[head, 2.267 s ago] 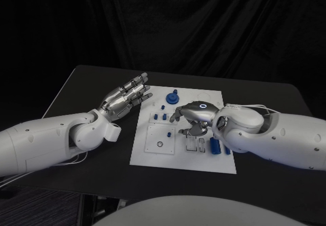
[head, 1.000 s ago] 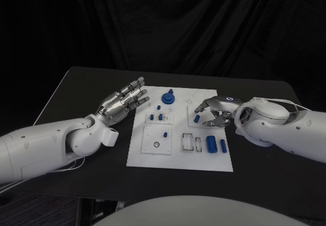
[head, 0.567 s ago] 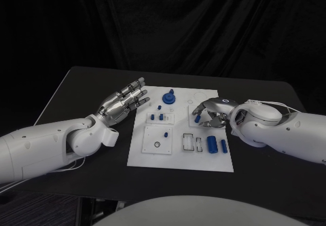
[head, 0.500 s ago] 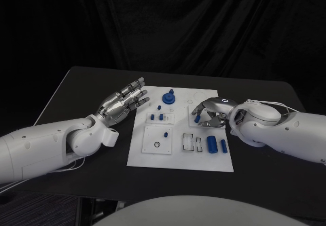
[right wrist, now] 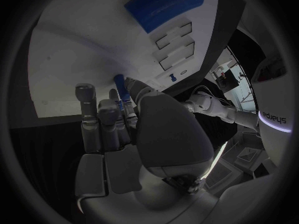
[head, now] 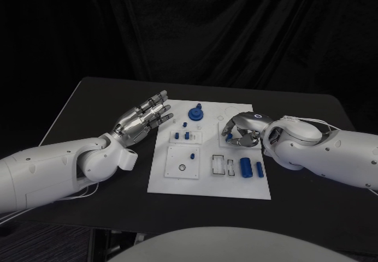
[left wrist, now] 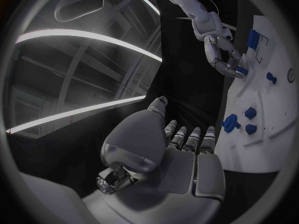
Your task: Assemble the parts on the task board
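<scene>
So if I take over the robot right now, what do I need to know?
Left hand: holds nothing, fingers apart, beside the task board's left edge.
Right hand: over the board's right side, fingers pinching a small blue peg, its tip at the board.
Other blue parts: a round knobbed piece at the far end, small pieces mid-left, two cylinders lying at the right.
Done: cannot tell for sure.
Left: seat the peg, then probably the loose cylinders.

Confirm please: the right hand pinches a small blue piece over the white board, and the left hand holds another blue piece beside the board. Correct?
Not quite. The left hand holds nothing; the head view shows its fingers spread beside the white board. The right hand does pinch a small blue piece.
</scene>
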`<move>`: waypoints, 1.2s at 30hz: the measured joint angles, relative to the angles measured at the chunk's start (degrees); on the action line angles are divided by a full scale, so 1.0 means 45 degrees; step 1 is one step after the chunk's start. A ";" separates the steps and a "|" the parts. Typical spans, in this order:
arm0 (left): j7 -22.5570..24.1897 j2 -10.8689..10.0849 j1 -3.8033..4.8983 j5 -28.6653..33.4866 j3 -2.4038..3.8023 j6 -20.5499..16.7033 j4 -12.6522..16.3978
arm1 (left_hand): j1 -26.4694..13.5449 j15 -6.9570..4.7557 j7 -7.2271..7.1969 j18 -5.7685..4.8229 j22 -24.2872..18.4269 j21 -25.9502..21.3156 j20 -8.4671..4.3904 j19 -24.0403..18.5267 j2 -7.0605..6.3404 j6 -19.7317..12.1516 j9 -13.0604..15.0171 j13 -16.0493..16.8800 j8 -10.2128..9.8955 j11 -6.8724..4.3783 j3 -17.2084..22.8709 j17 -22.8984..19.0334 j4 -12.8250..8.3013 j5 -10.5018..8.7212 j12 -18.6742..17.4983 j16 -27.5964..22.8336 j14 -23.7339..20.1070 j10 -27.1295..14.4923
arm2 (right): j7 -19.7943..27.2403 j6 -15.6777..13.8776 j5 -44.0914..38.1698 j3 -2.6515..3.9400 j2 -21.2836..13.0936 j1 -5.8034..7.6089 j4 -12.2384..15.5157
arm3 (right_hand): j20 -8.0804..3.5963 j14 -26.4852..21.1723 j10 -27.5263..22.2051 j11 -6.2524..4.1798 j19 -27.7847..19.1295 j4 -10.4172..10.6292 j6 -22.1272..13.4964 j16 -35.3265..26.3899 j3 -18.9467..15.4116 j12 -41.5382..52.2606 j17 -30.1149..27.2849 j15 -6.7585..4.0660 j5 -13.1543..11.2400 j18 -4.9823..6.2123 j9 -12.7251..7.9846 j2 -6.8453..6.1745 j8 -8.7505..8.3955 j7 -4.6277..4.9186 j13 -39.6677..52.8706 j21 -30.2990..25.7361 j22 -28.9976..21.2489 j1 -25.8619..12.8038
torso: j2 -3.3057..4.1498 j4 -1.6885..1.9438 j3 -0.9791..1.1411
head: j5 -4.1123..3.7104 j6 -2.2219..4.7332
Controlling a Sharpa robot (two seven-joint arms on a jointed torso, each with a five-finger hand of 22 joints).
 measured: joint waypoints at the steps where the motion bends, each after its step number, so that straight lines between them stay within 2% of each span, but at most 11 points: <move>1: -0.0001 0.0000 -0.0003 0.0000 0.0000 0.0001 -0.0001 | 0.0000 0.0000 0.0000 0.0001 0.0000 0.0000 0.0000 0.0000 0.0000 0.0000 0.0000 0.0000 0.0000 0.0000 0.0000 0.0000 0.0000 0.0000 0.0000 0.0000 0.0000 0.0000 | 0.0017 -0.0031 0.0000 0.0000 0.0007 -0.0004 -0.0006 | -0.0018 0.0024 0.0109 -0.0019 0.0018 -0.0009 0.0123 0.0000 0.0065 -0.0048 0.0006 -0.0024 0.0000 0.0000 0.0035 0.0000 0.0070 0.0021 -0.0006 0.0000 0.0000 0.0000 | 0.0001 -0.0001 0.0000 | 0.0001 0.0000; 4: -0.0006 0.0000 -0.0013 0.0000 0.0000 0.0006 -0.0004 | 0.0000 0.0000 0.0000 0.0000 0.0000 0.0000 0.0000 0.0000 0.0000 0.0000 0.0000 0.0001 0.0000 0.0000 0.0000 0.0002 0.0000 0.0000 0.0000 0.0000 0.0000 0.0000 | 0.0056 -0.0142 0.0000 -0.0001 0.0023 -0.0015 -0.0016 | -0.0062 0.0086 0.0401 -0.0140 0.0062 -0.0112 0.0520 0.0000 0.0275 -0.0200 0.0024 -0.0086 0.0000 0.0001 0.0194 0.0072 0.0244 0.0197 -0.0006 0.0000 0.0000 0.0072 | 0.0006 -0.0002 0.0001 | 0.0001 0.0000; 8: -0.0013 0.0000 -0.0035 0.0000 0.0000 0.0011 -0.0006 | 0.0000 0.0000 0.0000 0.0001 -0.0001 0.0000 0.0047 0.0047 0.0000 0.0000 0.0000 0.0002 0.0000 0.0000 0.0000 0.0003 0.0000 0.0000 0.0000 0.0000 0.0000 0.0000 | 0.0068 -0.0269 -0.0001 -0.0002 0.0023 -0.0021 -0.0017 | -0.0062 0.0086 0.0679 -0.0228 0.0062 -0.0191 0.0721 0.0000 0.0397 -0.0345 0.0017 -0.0086 -0.0001 0.0002 0.0321 0.0085 0.0306 0.0307 -0.0005 0.0059 0.0000 0.0085 | 0.0007 -0.0002 0.0005 | -0.0002 0.0000; 13: -0.0024 0.0000 -0.0050 0.0000 0.0000 0.0018 -0.0009 | 0.0001 -0.0001 0.0000 0.0002 -0.0001 0.0000 0.0046 0.0047 -0.0001 0.0000 -0.0001 0.0003 0.0000 0.0000 -0.0001 0.0005 0.0000 0.0000 0.0000 0.0000 0.0000 0.0000 | 0.0062 -0.0380 -0.0017 -0.0003 -0.0039 -0.0024 0.0023 | -0.0141 0.0131 0.0988 -0.0257 0.0075 -0.0233 0.0834 0.0000 0.0465 -0.0463 0.0000 -0.0131 -0.0002 0.0002 0.0422 0.0021 0.0306 0.0331 -0.0005 0.0059 -0.0001 0.0148 | 0.0006 -0.0002 0.0007 | 0.0016 0.0000; 17: -0.0035 0.0000 -0.0065 0.0000 0.0000 0.0026 -0.0014 | -0.0048 0.0000 0.0000 0.0002 0.0008 0.0000 0.0047 0.0047 0.0048 0.0000 -0.0001 0.0004 0.0000 0.0000 0.0037 0.0007 -0.0037 0.0000 0.0000 0.0000 0.0000 0.0000 | 0.0046 -0.0456 -0.0044 -0.0004 -0.0112 -0.0027 0.0086 | -0.0154 0.0131 0.1103 -0.0299 0.0062 -0.0268 0.0902 0.0000 0.0500 -0.0575 -0.0026 -0.0130 -0.0002 0.0003 0.0498 0.0014 0.0367 0.0263 -0.0005 0.0059 -0.0001 0.0142 | 0.0001 -0.0002 0.0007 | 0.0037 0.0000; 24: -0.0055 0.0009 -0.0080 0.0001 0.0000 0.0039 -0.0031 | -0.0048 0.0046 0.0000 0.0001 0.0016 0.0000 0.0091 0.0001 0.0048 0.0000 -0.0001 0.0006 0.0000 0.0000 0.0036 0.0004 -0.0037 0.0000 0.0000 0.0000 0.0047 0.0000 | 0.0016 -0.0473 -0.0075 -0.0004 -0.0150 -0.0027 0.0110 | -0.0199 0.0103 0.1103 -0.0298 0.0016 -0.0165 0.0901 -0.0101 0.0468 -0.0788 -0.0172 -0.0158 -0.0151 0.0004 0.0542 -0.0237 0.0367 0.0263 -0.0004 -0.0005 -0.0002 -0.0110 | 0.0000 -0.0002 0.0004 | -0.0004 0.0000; 29: -0.0070 0.0023 -0.0091 0.0001 0.0000 0.0047 -0.0045 | -0.0048 0.0046 0.0000 0.0001 0.0015 0.0000 0.0091 0.0001 0.0047 0.0000 -0.0001 0.0008 0.0000 -0.0001 0.0036 -0.0001 -0.0036 0.0000 0.0000 0.0000 0.0047 0.0000 | 0.0006 -0.0458 -0.0091 -0.0002 -0.0146 -0.0027 0.0093 | -0.0199 0.0093 0.1148 -0.0253 0.0016 -0.0107 0.0877 -0.0151 0.0409 -0.0886 -0.0267 -0.0168 -0.0249 0.0005 0.0557 -0.0340 0.0264 0.0288 -0.0004 -0.0117 -0.0002 -0.0213 | -0.0006 -0.0002 0.0001 | -0.0016 0.0000; 31: -0.0076 0.0027 -0.0096 0.0001 0.0000 0.0050 -0.0046 | -0.0048 0.0046 0.0000 0.0001 0.0015 0.0000 0.0091 0.0001 0.0048 0.0000 -0.0001 0.0007 0.0000 -0.0001 0.0036 -0.0003 -0.0036 0.0000 0.0000 0.0000 0.0047 0.0000 | 0.0000 -0.0446 -0.0096 -0.0002 -0.0137 -0.0027 0.0087 | -0.0175 0.0093 0.1148 -0.0253 -0.0040 -0.0050 0.0861 -0.0151 0.0353 -0.0886 -0.0304 -0.0168 -0.0349 0.0006 0.0567 -0.0464 0.0237 0.0291 -0.0004 -0.0132 -0.0002 -0.0337 | -0.0006 -0.0002 0.0001 | -0.0016 0.0000; 33: -0.0079 0.0029 -0.0099 0.0001 0.0000 0.0053 -0.0047 | -0.0048 0.0046 0.0000 0.0001 0.0015 0.0000 0.0091 0.0001 0.0048 0.0000 -0.0002 0.0008 0.0000 -0.0001 0.0036 -0.0004 -0.0036 0.0000 0.0000 0.0000 0.0047 0.0000 | -0.0015 -0.0425 -0.0099 -0.0001 -0.0129 -0.0027 0.0083 | -0.0163 0.0007 0.1144 -0.0249 -0.0110 0.0070 0.0477 -0.0247 0.0303 -0.0990 -0.0401 -0.0151 -0.0509 0.0006 0.0549 -0.0575 -0.0005 0.0214 0.0004 -0.0293 -0.0002 -0.0448 | -0.0007 -0.0007 0.0001 | -0.0010 0.0000; 36: -0.0085 0.0033 -0.0102 0.0001 0.0000 0.0057 -0.0050 | -0.0048 0.0046 0.0000 0.0002 0.0014 0.0000 0.0091 0.0001 0.0048 0.0000 -0.0001 0.0009 0.0000 -0.0001 0.0071 -0.0004 -0.0072 -0.0001 0.0000 0.0000 0.0047 0.0000 | -0.0065 -0.0354 -0.0104 0.0000 -0.0114 -0.0027 0.0070 | -0.0115 -0.0222 0.0935 -0.0086 -0.0381 0.0165 0.0059 -0.0406 0.0208 -0.1098 -0.0734 -0.0060 -0.0655 0.0005 0.0465 -0.0693 -0.0302 0.0118 0.0017 -0.0705 -0.0003 -0.0566 | -0.0011 -0.0010 0.0000 | -0.0001 0.0000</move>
